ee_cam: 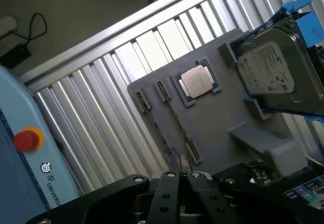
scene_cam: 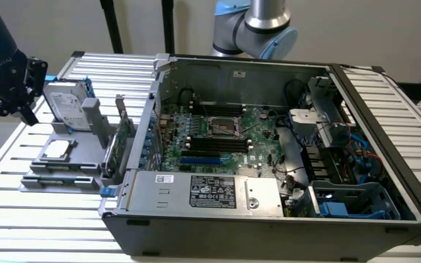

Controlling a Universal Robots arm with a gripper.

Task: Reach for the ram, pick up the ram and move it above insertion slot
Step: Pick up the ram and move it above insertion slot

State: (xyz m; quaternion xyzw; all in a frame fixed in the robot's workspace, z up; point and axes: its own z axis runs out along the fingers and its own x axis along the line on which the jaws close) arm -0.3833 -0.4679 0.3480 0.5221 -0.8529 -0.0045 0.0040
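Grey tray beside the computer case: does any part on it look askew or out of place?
Nothing stands out. The hard drive rests in its blue frame, the processor lies flat in its recess, and the ram stands on edge between its clips on the grey tray.

Exterior view overlooks case and tray; wrist view, behind pincer, closely faces tray.

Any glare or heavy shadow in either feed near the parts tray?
Exterior view: light is even; the table slats are bright, the computer case interior is shaded. Wrist view: strong glare on the slats beyond the grey tray, the processor lid shines, and the gripper is dark in shadow.
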